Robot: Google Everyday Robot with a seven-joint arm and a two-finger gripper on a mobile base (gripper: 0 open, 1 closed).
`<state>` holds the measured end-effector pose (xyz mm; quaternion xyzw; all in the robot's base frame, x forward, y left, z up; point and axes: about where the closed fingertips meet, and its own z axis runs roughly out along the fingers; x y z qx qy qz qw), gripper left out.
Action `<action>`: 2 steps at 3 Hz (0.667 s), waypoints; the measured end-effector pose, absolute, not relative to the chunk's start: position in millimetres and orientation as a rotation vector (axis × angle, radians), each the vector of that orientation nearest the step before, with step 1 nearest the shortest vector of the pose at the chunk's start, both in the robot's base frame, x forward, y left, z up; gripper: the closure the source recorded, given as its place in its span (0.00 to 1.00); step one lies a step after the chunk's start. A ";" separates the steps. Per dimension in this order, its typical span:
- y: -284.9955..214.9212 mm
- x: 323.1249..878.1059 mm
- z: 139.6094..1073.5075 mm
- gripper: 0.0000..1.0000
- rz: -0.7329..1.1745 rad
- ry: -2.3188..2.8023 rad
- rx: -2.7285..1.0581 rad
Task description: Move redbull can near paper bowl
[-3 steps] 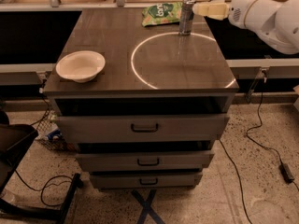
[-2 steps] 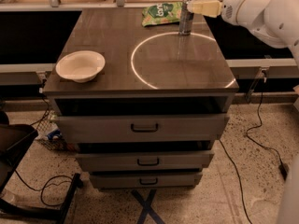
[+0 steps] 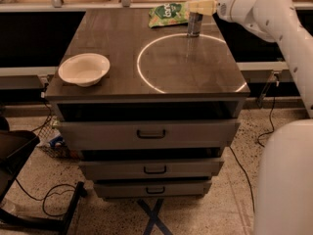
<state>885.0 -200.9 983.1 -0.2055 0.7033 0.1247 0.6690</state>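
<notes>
redbull can [image 3: 194, 25] stands at the worktop [image 3: 122, 48] back edge, gripper [image 3: 198, 7] right on its top, can't tell if it's clamped; arm [image 3: 274, 13] reaches in sideways.

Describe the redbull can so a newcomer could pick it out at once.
On the dark drawer cabinet's top, find the white ring's far edge. The redbull can stands upright there, just under the gripper. It is slim and silver-grey, unlike the flat green snack bag beside it.
</notes>
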 end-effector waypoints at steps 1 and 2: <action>-179.9 904.3 977.3 0.00 0.327 1.566 -0.446; -163.6 918.8 965.7 0.00 0.344 1.574 -0.437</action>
